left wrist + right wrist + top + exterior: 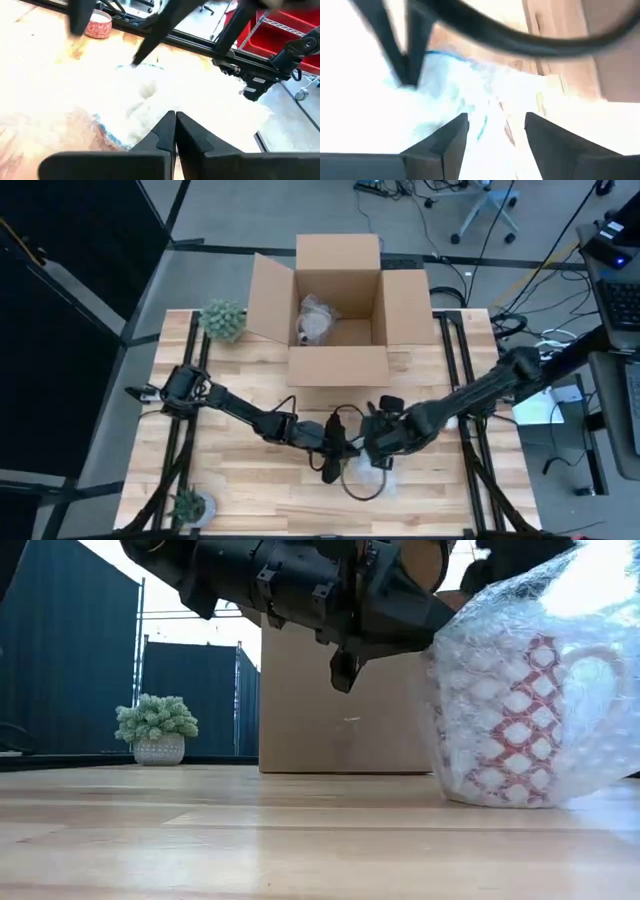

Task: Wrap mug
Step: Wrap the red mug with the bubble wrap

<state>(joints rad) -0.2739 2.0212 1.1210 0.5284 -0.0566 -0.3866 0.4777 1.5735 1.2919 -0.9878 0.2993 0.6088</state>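
Mug (pixel 505 720), red and white, stands on the table (pixel 250 840) swathed in bubble wrap (pixel 590 755), in front of the box (pixel 338 310). My left gripper (pixel 175 122) has its fingers pressed together just beside it; my right gripper (pixel 496 131) hangs over the wrap, fingers apart.

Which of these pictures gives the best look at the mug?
The low view: the mug stands upright on the table, red-patterned, under bubble wrap. The high view mostly hides it behind the grippers. Both wrist views show mostly glaring wrap.

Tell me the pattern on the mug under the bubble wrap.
Red and white lattice of diamonds on the mug, clearest in the low view.
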